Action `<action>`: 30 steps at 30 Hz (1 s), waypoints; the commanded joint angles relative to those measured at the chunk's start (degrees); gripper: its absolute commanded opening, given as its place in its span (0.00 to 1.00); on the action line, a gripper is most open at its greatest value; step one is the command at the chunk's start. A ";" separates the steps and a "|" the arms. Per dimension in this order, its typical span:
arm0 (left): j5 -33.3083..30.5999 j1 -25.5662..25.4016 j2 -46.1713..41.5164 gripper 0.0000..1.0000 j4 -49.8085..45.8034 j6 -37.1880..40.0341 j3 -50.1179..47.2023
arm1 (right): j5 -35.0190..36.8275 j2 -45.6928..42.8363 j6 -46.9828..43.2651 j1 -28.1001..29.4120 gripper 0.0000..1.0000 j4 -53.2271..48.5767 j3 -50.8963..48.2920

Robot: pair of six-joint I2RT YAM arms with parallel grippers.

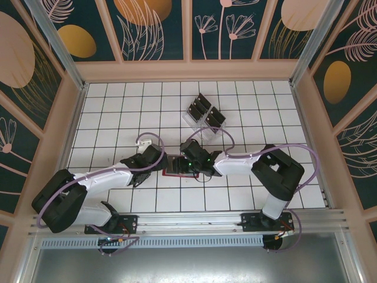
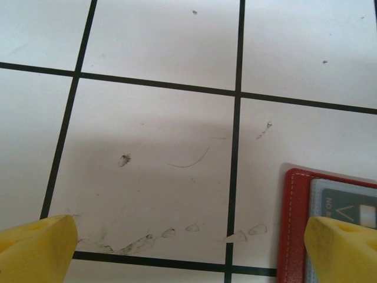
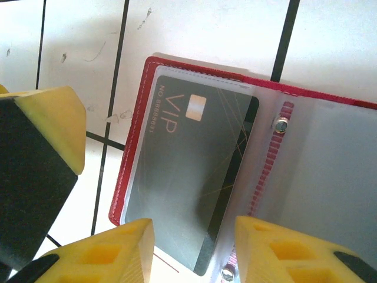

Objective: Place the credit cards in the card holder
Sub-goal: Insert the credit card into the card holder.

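Card (image 3: 188, 177) lengthwise along card holder (image 3: 330, 159) spine (face-up)

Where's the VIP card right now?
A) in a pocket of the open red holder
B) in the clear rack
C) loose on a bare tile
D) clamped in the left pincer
A: the right wrist view shows the VIP card lying under the translucent pocket of the open red card holder.
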 commanded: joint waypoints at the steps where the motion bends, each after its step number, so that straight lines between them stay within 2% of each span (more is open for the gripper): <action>1: -1.75 0.05 -0.54 0.98 -2.36 -0.14 -0.01 | 1.70 -1.02 -0.84 -0.06 0.37 -1.58 0.86; 11: -0.12 0.03 0.87 0.99 -0.31 -0.04 -2.50 | 0.30 1.94 -0.36 -0.11 0.30 -0.15 1.65; 30: 2.79 0.07 1.91 0.99 2.52 -0.66 -3.72 | -1.20 4.27 -1.02 -0.10 0.27 -0.13 4.80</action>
